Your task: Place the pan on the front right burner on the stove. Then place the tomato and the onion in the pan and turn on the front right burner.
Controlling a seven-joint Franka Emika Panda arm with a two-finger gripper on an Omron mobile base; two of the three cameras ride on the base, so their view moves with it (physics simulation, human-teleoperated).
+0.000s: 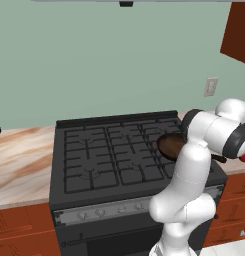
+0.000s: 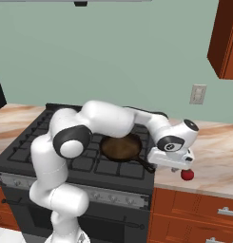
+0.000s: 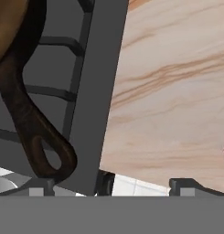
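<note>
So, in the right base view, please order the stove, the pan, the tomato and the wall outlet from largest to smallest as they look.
1. stove
2. pan
3. wall outlet
4. tomato

The outlet is farther from the camera, so this order holds for looks alone.

- A marbled beige counter [image 2: 218, 152] runs on both sides of the black stove [image 2: 37, 142].
- A pan [image 2: 120, 146] sits on the stove's front right burner [image 2: 119, 167].
- A tomato [image 2: 187, 174] lies on the counter just right of the stove.
</note>
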